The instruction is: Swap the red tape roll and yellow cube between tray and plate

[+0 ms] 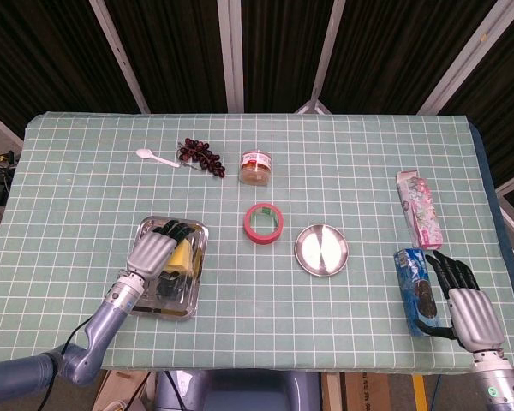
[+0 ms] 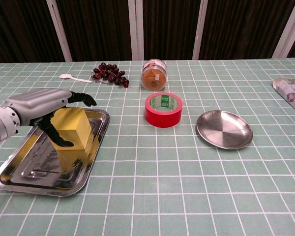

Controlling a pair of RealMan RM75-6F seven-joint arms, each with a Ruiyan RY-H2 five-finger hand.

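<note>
The yellow cube stands in the steel tray at the front left. My left hand lies over it, fingers across its top and thumb against its near face, gripping it. In the head view the left hand hides most of the yellow cube. The red tape roll lies flat on the tablecloth, between the tray and the round steel plate, which has nothing on it. My right hand rests at the near right with its fingers spread, holding nothing.
A blue cookie pack lies right beside my right hand, with a pink packet behind it. At the back stand a jar, a bunch of dark grapes and a white spoon.
</note>
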